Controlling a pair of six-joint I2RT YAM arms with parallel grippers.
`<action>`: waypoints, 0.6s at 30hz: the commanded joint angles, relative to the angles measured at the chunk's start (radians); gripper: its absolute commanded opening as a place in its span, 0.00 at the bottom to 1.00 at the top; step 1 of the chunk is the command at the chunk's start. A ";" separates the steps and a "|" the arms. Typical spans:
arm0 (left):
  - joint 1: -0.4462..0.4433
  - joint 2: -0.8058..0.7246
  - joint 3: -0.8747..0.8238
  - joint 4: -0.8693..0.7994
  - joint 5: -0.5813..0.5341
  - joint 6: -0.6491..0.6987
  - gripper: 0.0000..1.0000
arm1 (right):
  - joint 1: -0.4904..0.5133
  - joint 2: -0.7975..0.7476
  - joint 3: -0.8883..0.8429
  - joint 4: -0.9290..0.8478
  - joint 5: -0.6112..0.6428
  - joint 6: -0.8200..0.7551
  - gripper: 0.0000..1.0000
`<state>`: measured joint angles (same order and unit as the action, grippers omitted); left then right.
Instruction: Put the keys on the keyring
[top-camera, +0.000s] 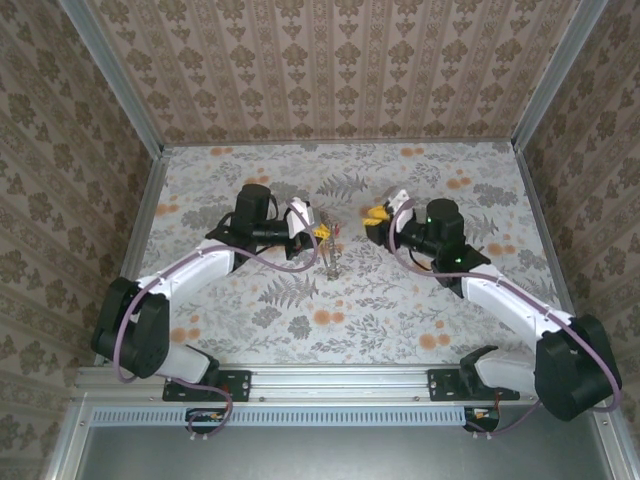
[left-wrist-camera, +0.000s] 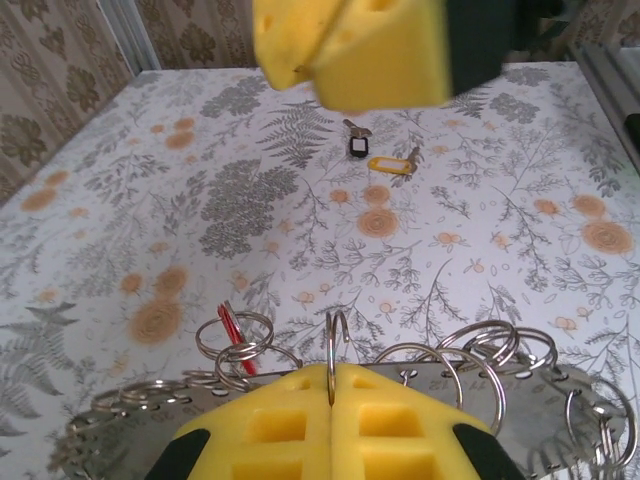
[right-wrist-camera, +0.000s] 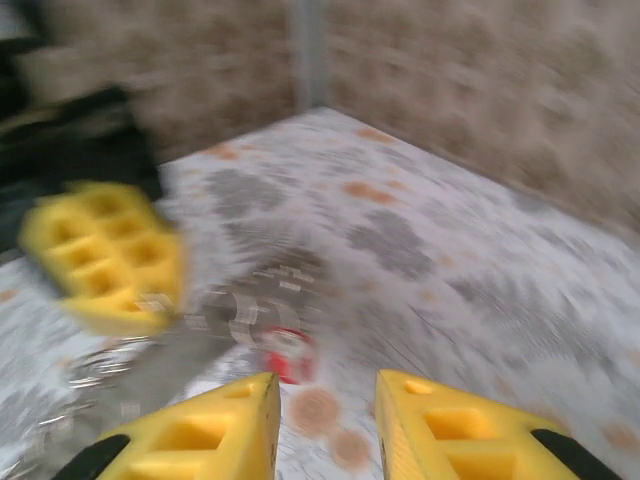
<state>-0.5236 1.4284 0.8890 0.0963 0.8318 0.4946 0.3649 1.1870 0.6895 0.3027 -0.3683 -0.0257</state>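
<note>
My left gripper (left-wrist-camera: 330, 372) is shut on a thin upright steel keyring (left-wrist-camera: 337, 335), its yellow fingers pressed together around the wire. The ring stands on a flat metal strip (left-wrist-camera: 560, 395) carrying several more rings. A red-headed key (left-wrist-camera: 233, 336) hangs in the rings to the left. In the blurred right wrist view, my right gripper (right-wrist-camera: 327, 400) is open, with the red key head (right-wrist-camera: 288, 352) hanging from the raised strip just beyond its tips and the left gripper's fingers (right-wrist-camera: 105, 255) to the far left. From above, the left gripper (top-camera: 318, 233) and right gripper (top-camera: 376, 214) face each other over the strip (top-camera: 331, 258).
A black-headed key (left-wrist-camera: 357, 147) and a yellow-tagged key (left-wrist-camera: 390, 165) lie on the floral tabletop (left-wrist-camera: 480, 250) beyond the strip. Patterned walls with metal corner posts (top-camera: 115, 75) enclose the table. The right gripper's yellow fingers (left-wrist-camera: 350, 50) hang at the top of the left wrist view.
</note>
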 joint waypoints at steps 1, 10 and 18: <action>-0.004 -0.031 -0.016 0.030 -0.005 0.022 0.00 | -0.046 -0.018 0.083 -0.335 0.393 0.319 0.21; -0.003 -0.035 -0.068 0.139 0.094 -0.111 0.00 | -0.315 0.000 0.147 -0.814 0.464 0.576 0.27; -0.004 -0.030 -0.095 0.191 0.118 -0.164 0.00 | -0.464 0.126 0.129 -0.891 0.404 0.572 0.30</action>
<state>-0.5232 1.4220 0.7971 0.2192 0.8936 0.3721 -0.0757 1.2743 0.8268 -0.5060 0.0383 0.5137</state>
